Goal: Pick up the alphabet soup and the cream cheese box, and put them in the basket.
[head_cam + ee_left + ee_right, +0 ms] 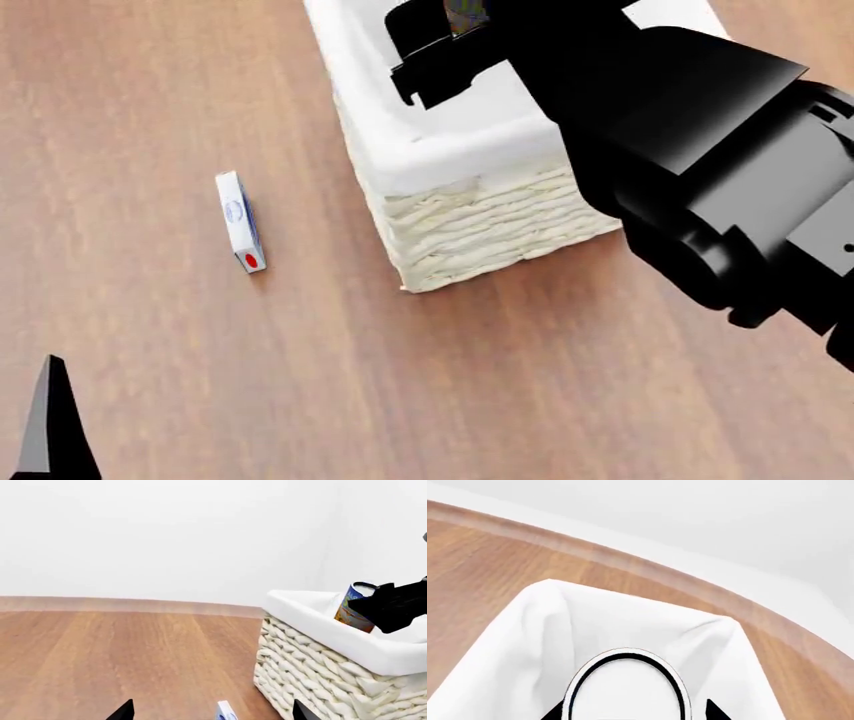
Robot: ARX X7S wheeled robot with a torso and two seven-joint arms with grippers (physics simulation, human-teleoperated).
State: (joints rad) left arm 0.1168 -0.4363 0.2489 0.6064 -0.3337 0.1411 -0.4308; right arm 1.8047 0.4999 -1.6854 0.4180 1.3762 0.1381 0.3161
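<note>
While the right gripper (pixel 380 605) holds the alphabet soup (pixel 355 607) tight over the open basket (pixel 467 215), the step in hand is dropping the can in. Next, I think, its fingers must open. The cream cheese box (pixel 240 221) lies flat on the floor at nine o'clock from the basket. The left gripper (pixel 210 712) sits near the box with its fingers wide apart, holding nothing.

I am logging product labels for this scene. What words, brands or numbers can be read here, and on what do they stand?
No text is legible in any view.
cream cheese box: a blue oval logo and a red dot; lettering too small to read.
alphabet soup: blue and orange label, print blurred; held by the right gripper over the basket.
</note>
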